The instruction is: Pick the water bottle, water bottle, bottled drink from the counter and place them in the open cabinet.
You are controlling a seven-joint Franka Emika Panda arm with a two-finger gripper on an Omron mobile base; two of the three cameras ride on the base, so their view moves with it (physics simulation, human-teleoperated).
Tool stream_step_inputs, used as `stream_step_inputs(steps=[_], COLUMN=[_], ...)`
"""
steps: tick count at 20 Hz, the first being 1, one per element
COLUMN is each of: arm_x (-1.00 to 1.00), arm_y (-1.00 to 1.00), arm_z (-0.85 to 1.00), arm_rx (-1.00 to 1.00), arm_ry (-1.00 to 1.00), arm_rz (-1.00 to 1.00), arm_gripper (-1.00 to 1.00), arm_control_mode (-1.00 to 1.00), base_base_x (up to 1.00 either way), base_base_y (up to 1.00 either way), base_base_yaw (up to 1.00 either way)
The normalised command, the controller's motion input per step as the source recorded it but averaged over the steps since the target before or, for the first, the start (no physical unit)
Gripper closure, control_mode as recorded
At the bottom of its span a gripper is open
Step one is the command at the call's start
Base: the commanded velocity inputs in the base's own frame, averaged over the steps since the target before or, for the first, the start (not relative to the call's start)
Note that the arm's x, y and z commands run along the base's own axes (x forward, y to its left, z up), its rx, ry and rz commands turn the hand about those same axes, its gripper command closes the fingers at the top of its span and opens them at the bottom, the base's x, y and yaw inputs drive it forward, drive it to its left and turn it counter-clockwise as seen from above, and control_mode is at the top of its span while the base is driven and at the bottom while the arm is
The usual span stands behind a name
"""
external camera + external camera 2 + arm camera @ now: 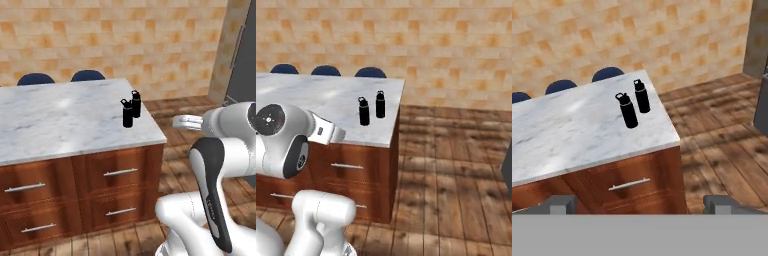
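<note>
Two black water bottles stand upright side by side near the right end of the marble counter [60, 120]. The nearer water bottle [128, 113] [364, 111] [628, 110] is a little in front of the farther one [135, 103] [380, 104] [642, 96]. My gripper [641, 205] is open and holds nothing. In the hand view it hangs in the air well short of the counter's front edge and looks down at both bottles. The bottled drink and the cabinet are out of view.
Wooden drawers [120, 172] with silver bar handles face me under the counter. Blue chair backs [36, 78] stand behind it against the tiled wall. Open wooden floor [456, 165] lies to the right, and a dark grey appliance [245, 55] is at the far right.
</note>
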Motion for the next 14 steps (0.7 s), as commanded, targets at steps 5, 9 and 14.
stream_step_inputs(steps=[5, 9, 14], arm_x=[0.00, 0.00, 0.00], arm_y=[0.00, 0.00, 0.00], arm_z=[0.00, 0.00, 0.00], arm_rx=[0.00, 0.00, 0.00], arm_ry=[0.00, 0.00, 0.00], arm_rz=[0.00, 0.00, 0.00], arm_gripper=[-1.00, -1.00, -1.00], arm_control_mode=[1.00, 1.00, 1.00], base_base_x=[0.70, 0.70, 0.63], base_base_y=[0.30, 0.00, 0.00], base_base_yaw=[0.11, 0.27, 0.27])
